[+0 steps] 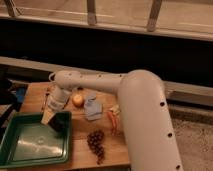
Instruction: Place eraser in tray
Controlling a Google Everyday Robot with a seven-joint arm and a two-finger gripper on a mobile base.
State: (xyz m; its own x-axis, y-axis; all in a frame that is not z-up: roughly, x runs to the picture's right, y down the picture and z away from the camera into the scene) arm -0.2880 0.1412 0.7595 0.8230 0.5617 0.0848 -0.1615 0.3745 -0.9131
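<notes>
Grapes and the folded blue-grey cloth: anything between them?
Camera view shows only bare tabletop between the grapes and cloth. The gripper has let go of the eraser at the tray corner.

High view over gripper (54, 120), near
</notes>
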